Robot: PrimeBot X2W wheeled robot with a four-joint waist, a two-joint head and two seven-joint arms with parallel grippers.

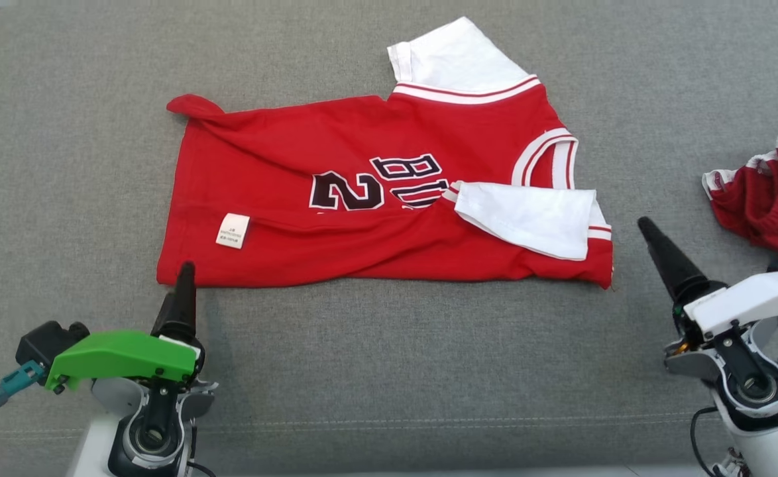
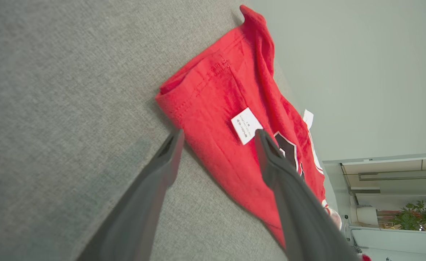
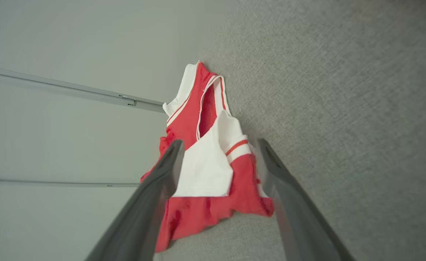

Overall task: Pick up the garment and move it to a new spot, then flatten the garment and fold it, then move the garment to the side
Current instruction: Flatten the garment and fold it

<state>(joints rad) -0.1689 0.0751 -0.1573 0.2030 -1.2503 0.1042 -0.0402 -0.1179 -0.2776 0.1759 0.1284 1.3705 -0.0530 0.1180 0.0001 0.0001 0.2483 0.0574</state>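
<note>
Both open, left end effector [image 2: 219, 136] and right end effector [image 3: 221, 143] flank the garment [image 1: 376, 232].

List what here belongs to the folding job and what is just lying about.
Job in hand:
- red jersey with white sleeves and black lettering, lying on the grey fabric surface
- left gripper, open
- right gripper, open

Lying about:
- crumpled red-and-white cloth at the surface's right edge
</note>
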